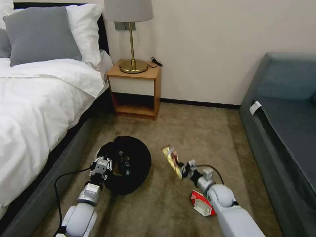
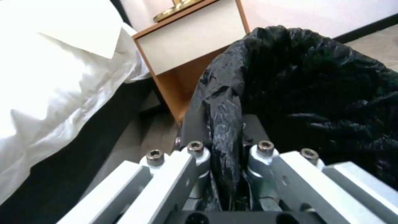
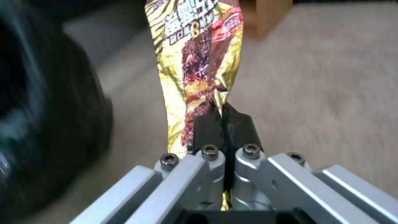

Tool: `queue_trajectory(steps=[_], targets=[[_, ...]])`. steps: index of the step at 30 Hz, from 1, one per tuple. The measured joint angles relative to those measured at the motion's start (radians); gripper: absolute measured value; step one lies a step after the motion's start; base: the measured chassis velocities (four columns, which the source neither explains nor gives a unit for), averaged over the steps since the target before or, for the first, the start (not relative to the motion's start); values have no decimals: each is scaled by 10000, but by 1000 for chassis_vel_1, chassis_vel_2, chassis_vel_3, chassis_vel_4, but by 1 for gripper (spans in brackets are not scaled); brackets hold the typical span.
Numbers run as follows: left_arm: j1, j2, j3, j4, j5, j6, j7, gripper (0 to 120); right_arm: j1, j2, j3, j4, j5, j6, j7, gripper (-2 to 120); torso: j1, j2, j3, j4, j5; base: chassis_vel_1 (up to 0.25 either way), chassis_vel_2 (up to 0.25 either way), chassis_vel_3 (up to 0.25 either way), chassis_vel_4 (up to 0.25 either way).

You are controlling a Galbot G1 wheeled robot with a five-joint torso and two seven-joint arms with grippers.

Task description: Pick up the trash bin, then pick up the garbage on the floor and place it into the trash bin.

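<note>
Right now my left gripper (image 1: pixel 110 168) is clamped on the left rim of the trash bin (image 1: pixel 131 171), its jaws pinching a fold of the black liner (image 2: pixel 224 102), as the left wrist view shows close up. I see the bin over the carpet (image 1: pixel 197 131) between the bed (image 1: pixel 39 108) and my right arm, with some litter lying inside. My right gripper (image 3: pixel 222 124) holds the yellow-brown snack wrapper (image 1: pixel 172 160), jaws pressed together on its lower edge; the wrapper sticks up above the floor, just to the right of the bin and apart from it. A red-and-white packet (image 1: pixel 201 204) lies on the carpet beside my right forearm. Behind stands the nightstand (image 1: pixel 136 92) with a lamp (image 1: pixel 131 36).
</note>
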Motion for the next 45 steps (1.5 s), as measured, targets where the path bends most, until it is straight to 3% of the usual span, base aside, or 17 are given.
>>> queue_trajectory(steps=[10,21,32,43,45], targets=[[-137,99,317,46,31,33,-92,6,379,99,-678,1076,1224,-457,-369,0,0,0,0,-1,0,0,0,0,0],[-188,-73,535,175,-35,56,-253,6,149,689,-2086,1821,1209,-333,-243,0,0,0,0,-1,-1,0,0,0,0],[-170,-246,569,62,-184,90,-449,6,51,1161,-2655,564,86,128,-335,0,0,0,0,-2,0,0,0,0,0],[-146,-392,671,146,-117,90,-446,6,231,1161,-2617,-380,-630,484,-73,0,0,0,0,-2,0,0,0,0,0],[-167,-419,680,177,-98,90,-440,6,237,1148,-2609,-446,-743,523,40,8,0,0,0,-2,0,0,0,0,0]])
